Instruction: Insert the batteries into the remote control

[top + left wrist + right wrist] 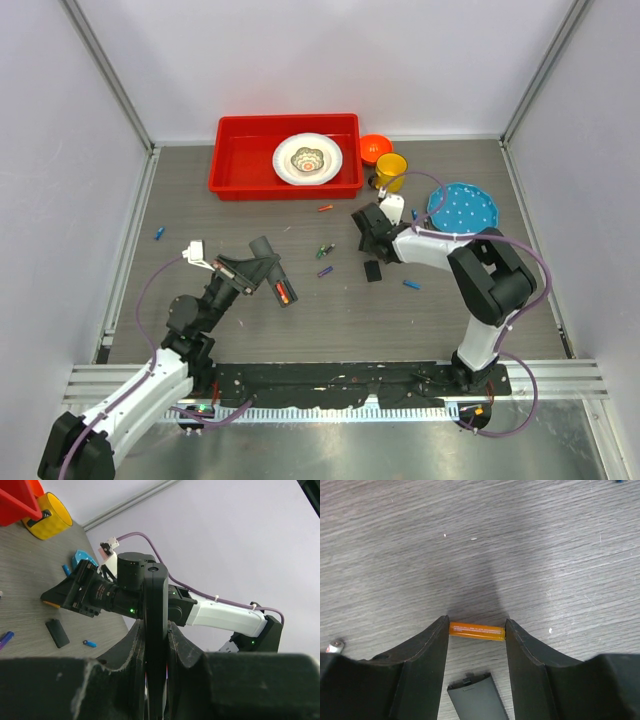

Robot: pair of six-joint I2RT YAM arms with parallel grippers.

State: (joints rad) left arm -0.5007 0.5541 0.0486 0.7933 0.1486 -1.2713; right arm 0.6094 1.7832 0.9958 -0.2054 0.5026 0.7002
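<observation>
1. Between the fingertips of the right pincer [477, 626] sits the orange battery [470, 629]. It is clamped end to end, with one finger pressing on each end.
2. Just behind that battery, on the pincer's wrist side, the cover [474, 696] lies flat on the table [560, 555], clear of both fingers.
3. Seen from above, the right pincer [366, 238] hangs low over the table. I cannot tell whether its battery touches the surface.
4. Over on the other side, the left pincer [262, 262] is closed on the remote [281, 287]. The remote juts past the fingertips, slot side up, with a red battery [284, 293] lying in the slot.
5. From the left wrist, the remote [155, 610] stands edge-on between the fingers [134, 652], gripped on both faces. Straight beyond it is the right pincer [52, 601], pointed down at the table.
6. Between the two pincers, a green battery [322, 249] and a purple battery [325, 271] lie loose, well apart from either.
7. Near the right pincer's wrist side, just past the cover [372, 270], lies a blue battery [411, 284].
8. Beyond the right pincer's fingertips stand a yellow cup [390, 170] and a red tray [240, 160].
</observation>
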